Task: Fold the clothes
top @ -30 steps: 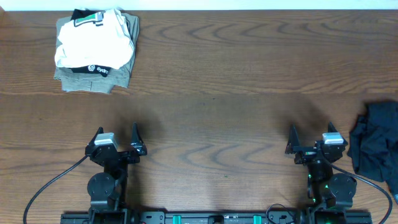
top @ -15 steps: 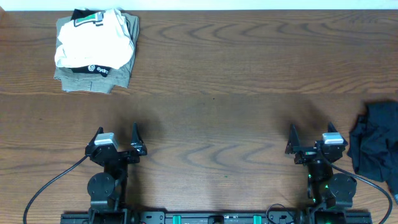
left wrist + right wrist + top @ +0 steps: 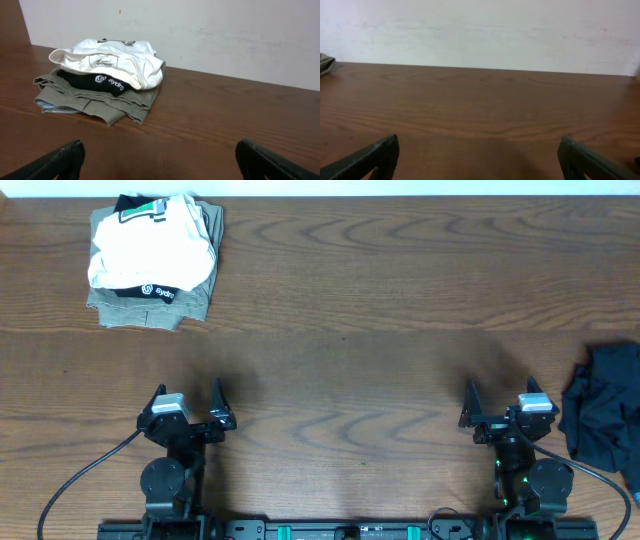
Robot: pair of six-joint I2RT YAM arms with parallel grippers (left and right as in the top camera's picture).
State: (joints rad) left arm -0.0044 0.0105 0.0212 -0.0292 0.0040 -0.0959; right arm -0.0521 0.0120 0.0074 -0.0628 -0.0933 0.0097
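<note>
The white T-shirt lies bunched on top of a pile at the table's far left corner, and also shows in the left wrist view. Under it are a folded black shirt with a white logo and a folded khaki garment. My left gripper is open and empty near the front edge, well short of the pile; the left wrist view shows bare wood between its fingers. My right gripper is open and empty at the front right, and also shows in the right wrist view.
A crumpled black garment lies at the table's right edge, just right of my right gripper. A white wall runs behind the table's far edge. Brown wooden tabletop spans the middle.
</note>
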